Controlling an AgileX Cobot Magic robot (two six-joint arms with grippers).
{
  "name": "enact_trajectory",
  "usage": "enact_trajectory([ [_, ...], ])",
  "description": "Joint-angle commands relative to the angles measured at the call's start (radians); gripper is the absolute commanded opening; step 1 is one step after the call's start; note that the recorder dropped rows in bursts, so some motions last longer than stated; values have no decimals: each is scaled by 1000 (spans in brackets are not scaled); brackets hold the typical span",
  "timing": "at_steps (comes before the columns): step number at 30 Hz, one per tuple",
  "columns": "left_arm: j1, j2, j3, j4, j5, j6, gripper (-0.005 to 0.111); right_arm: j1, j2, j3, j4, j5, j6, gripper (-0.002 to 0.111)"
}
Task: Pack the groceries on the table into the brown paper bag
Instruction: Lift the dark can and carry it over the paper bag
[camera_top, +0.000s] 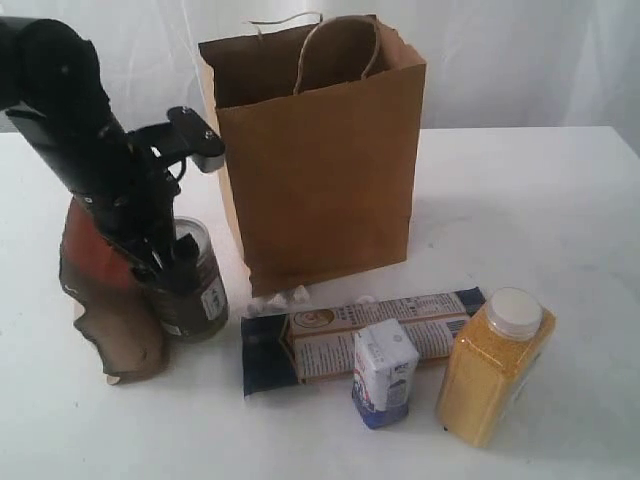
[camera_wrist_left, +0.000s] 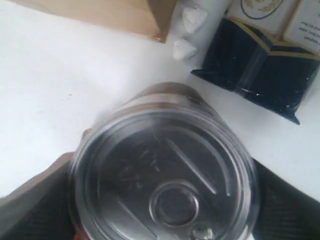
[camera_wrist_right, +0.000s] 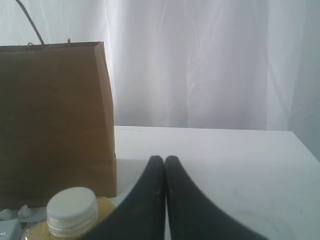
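Left gripper (camera_top: 170, 262) is down over the dark pull-tab can (camera_wrist_left: 165, 170), with its fingers (camera_wrist_left: 287, 202) flanking the can's sides. I cannot tell whether they press it. The can stands on the table (camera_top: 540, 200) at 8 o'clock from the brown paper bag (camera_top: 320, 170), just beside the orange-brown pouch (camera_top: 105, 300). Right gripper (camera_wrist_right: 165, 167) has its tips pressed together, holding nothing. The yellow-grain bottle (camera_wrist_right: 72, 207) stands near them, not touching.

Left arm (camera_top: 75, 110) came in steep from the upper left, wrist bent, left gripper (camera_top: 168, 258) pointed straight down. Its jaws stood wide, a black finger (camera_wrist_left: 287, 200) on either side of the dark pull-tab can (camera_wrist_left: 165, 175); whether they gripped was unclear. Right gripper (camera_wrist_right: 164, 161) sat well above the table, jaws pressed tight together, empty.
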Motion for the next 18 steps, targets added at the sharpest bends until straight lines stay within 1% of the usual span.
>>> enact_trajectory([
  [1,1,-125,-7,160,29,-115,0,-9,-6,5,-6,-6,-1,0],
  [3,1,-173,-7,209,34,-154,0,-9,-6,5,-6,-6,-1,0],
  [6,1,-252,-7,212,2,-154,0,-9,-6,5,-6,-6,-1,0],
  [9,1,-321,-7,212,-87,-154,0,-9,-6,5,-6,-6,-1,0],
  [13,1,-393,-7,208,-237,-155,0,-9,-6,5,-6,-6,-1,0],
  [18,1,-430,-7,198,-398,-155,0,-9,-6,5,-6,-6,-1,0],
])
